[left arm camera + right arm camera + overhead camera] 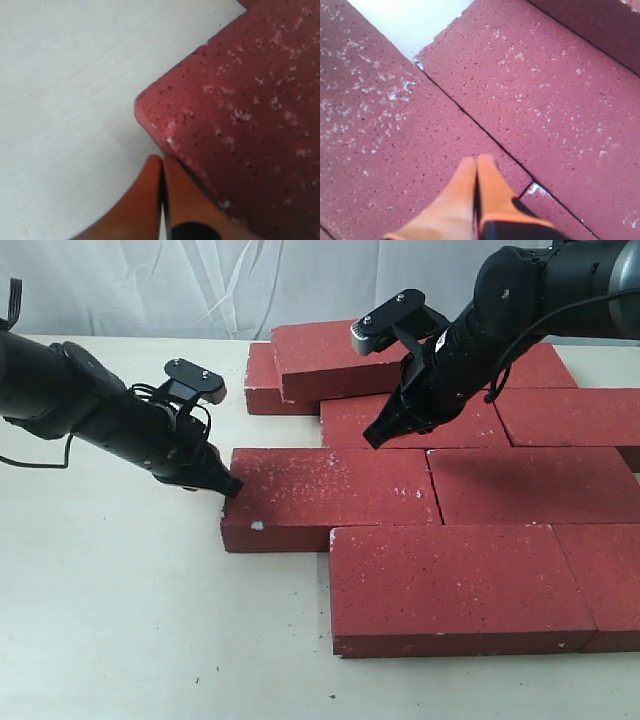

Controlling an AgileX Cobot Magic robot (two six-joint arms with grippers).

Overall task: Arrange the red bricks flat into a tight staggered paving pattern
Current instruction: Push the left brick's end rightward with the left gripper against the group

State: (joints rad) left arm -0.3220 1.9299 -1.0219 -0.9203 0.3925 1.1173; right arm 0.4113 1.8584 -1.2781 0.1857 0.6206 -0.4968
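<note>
Several dark-red speckled bricks lie flat in staggered rows on the table. The middle-row left brick (330, 498) (250, 115) (385, 150) has my left gripper (232, 486) (162, 159) shut and empty, tips against its left end near the far corner. My right gripper (374, 439) (477, 160) is shut and empty, hovering at the near edge of the brick behind (415, 422) (540, 100), close to the seam between both. A front brick (450, 590) and a brick (325, 360) resting on top of another at the back also show.
Pale table (110, 600) stretches to the left and front of the bricks. A white cloth backdrop (200, 285) hangs behind. More bricks (530, 485) fill the right side up to the view's edge. Both black arms reach in low over the table.
</note>
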